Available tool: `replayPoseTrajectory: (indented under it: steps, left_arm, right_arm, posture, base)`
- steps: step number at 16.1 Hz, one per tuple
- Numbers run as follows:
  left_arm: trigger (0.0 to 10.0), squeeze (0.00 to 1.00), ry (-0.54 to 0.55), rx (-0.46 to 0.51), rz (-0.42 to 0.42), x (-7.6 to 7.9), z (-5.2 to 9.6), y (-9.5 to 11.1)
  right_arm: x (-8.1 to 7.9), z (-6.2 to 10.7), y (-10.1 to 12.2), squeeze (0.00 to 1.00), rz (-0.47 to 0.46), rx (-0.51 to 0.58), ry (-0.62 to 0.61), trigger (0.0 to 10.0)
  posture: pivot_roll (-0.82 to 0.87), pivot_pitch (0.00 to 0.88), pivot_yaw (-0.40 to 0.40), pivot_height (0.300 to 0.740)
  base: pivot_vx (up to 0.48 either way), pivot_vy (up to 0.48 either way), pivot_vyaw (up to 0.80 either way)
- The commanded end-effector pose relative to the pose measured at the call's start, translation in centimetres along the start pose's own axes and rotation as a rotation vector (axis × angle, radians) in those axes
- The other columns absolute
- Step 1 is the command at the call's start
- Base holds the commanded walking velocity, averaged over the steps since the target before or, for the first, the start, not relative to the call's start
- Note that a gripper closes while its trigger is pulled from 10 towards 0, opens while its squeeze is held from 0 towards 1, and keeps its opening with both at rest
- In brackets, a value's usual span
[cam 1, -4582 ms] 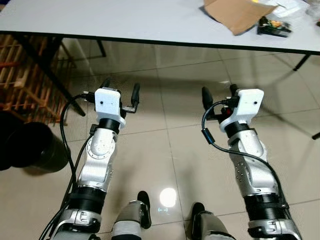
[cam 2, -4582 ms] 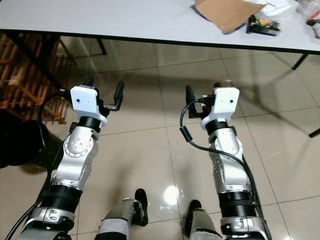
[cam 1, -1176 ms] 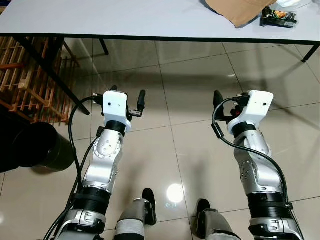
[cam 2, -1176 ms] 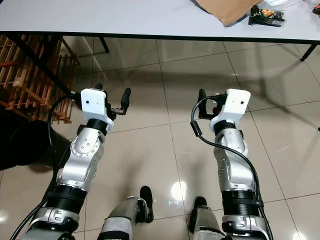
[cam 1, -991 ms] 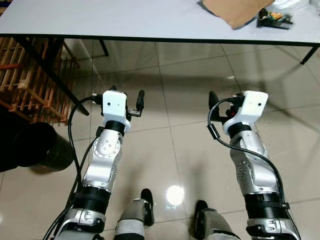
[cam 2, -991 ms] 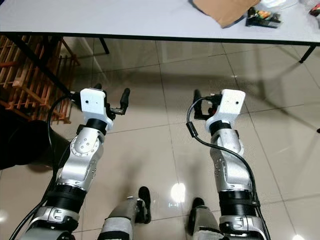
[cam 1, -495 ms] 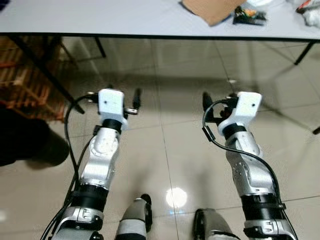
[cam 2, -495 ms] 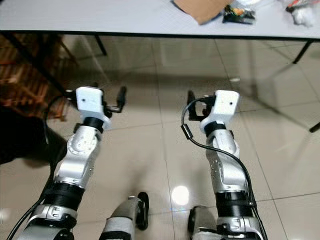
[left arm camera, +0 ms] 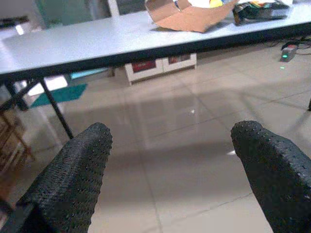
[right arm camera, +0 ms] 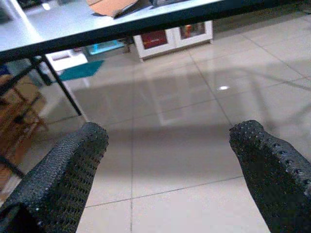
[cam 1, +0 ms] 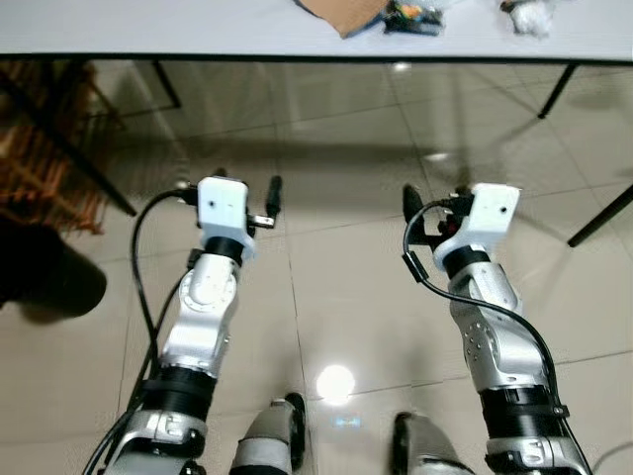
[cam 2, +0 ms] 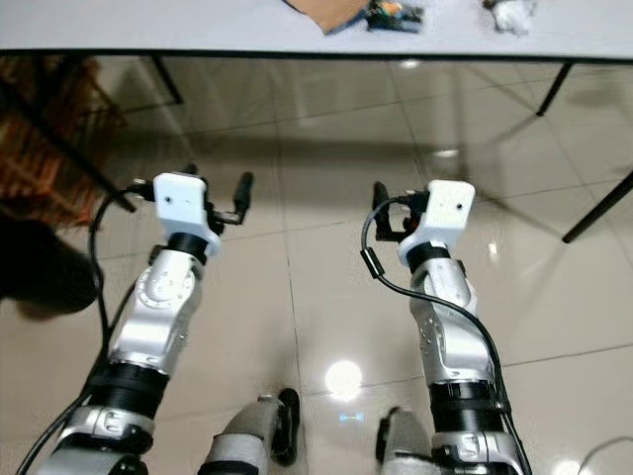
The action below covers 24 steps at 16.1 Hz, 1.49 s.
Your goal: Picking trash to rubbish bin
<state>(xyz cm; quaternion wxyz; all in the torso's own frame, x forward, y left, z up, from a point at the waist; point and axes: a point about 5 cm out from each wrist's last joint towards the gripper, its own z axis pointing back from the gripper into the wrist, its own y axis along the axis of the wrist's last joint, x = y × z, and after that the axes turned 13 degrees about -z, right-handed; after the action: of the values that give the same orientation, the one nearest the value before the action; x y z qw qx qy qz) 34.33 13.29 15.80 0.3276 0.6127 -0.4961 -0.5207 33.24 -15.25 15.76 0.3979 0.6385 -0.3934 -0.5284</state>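
Grippers number two, left gripper (left arm camera: 170, 170) and right gripper (right arm camera: 170, 170), both spread wide and empty; one cardboard box (left arm camera: 187, 13) lies on one table (left arm camera: 87, 41).

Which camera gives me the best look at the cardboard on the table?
The left wrist view: the cardboard lies whole on the table, folds and flaps plain, seen between the open left pincer. Both eye views cut it at the top edge. The right wrist view catches just a slice.

Both arms out over tile floor (cam 1: 336, 297); table (cam 1: 198, 25) w/ cardboard (cam 1: 341, 12) ahead.
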Motion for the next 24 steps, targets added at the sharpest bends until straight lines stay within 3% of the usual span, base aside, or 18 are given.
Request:
replayPoseTrajectory:
  steps: [1,6,10,16,24]
  left_arm:
    - [10.0,0.00,-0.016,-0.001,-0.003,0.6,0.2,0.0]
    - [10.0,0.00,-0.020,0.018,0.019,0.9,0.1,0.4]
    - [10.0,0.00,0.014,0.035,0.002,0.1,-0.4,1.1]
    - [10.0,0.00,0.018,0.040,-0.022,0.0,-0.4,1.2]
    - [10.0,0.00,0.003,0.125,-0.050,-0.2,-1.1,3.5]
  right_arm:
    - [0.6,0.4,0.0,0.00,0.001,-0.006,-0.017,10.0]
    - [0.6,0.2,0.1,0.00,-0.002,-0.008,-0.017,10.0]
    - [0.5,0.0,0.8,0.00,0.002,0.006,-0.013,10.0]
    - [0.4,0.0,0.7,0.00,0.007,-0.002,-0.006,10.0]
    - [-0.2,-0.5,2.2,0.00,0.001,0.057,0.013,10.0]
  posture:
    - [0.08,0.288,0.100,0.740]
    - [0.08,0.296,0.099,0.740]
    - [0.08,0.300,0.098,0.740]
    - [0.09,0.309,0.096,0.740]
    - [0.09,0.309,0.101,0.740]
  base:
    - [0.000,-0.368,0.00]
    - [0.000,0.000,0.00]
    - [0.000,0.000,0.00]
    - [0.284,0.000,0.00]
    - [0.306,0.000,0.00]
